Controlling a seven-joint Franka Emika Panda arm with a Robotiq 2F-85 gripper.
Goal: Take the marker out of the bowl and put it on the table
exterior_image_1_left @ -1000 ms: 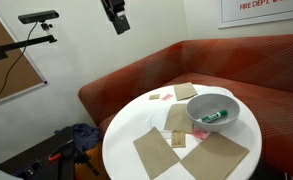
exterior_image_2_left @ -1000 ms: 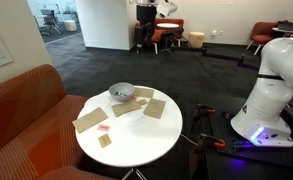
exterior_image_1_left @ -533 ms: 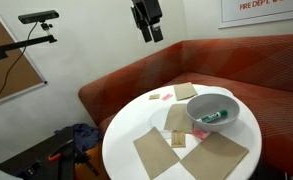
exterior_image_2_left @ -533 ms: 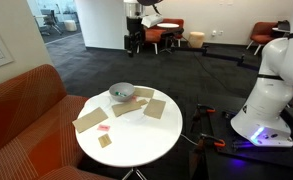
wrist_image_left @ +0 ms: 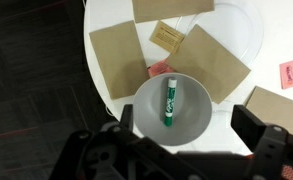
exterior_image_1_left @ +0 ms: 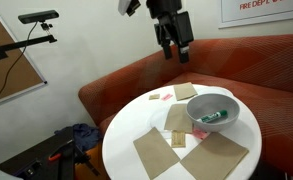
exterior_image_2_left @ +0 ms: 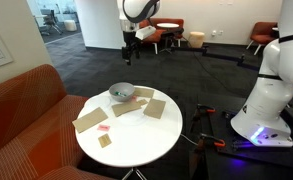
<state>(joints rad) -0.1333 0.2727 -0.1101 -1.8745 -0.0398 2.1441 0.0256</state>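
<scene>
Red-brown sofa [exterior_image_1_left: 136, 75] cushions curve behind the round white table [exterior_image_1_left: 121, 135], and an office floor with chairs shows far back. Brown paper squares [wrist_image_left: 121, 55] lie flat on the table, and a small pink scrap [wrist_image_left: 161, 68] lies between two of them, just beside the bowl. The pale bowl [exterior_image_1_left: 196, 105] sits near the table's edge on the sofa side. The marker [wrist_image_left: 170, 100] lies flat in the middle of the bowl, with its green cap at one end, and nothing touches it. The gripper [exterior_image_1_left: 174, 48] hangs high in the air, well above the table and apart from the bowl. In the second exterior view it is small and dark, so its jaws are hard to make out there. In the wrist view the two black fingers [wrist_image_left: 254, 122] stand spread wide, one on each side of the bowl below, with nothing between them.
</scene>
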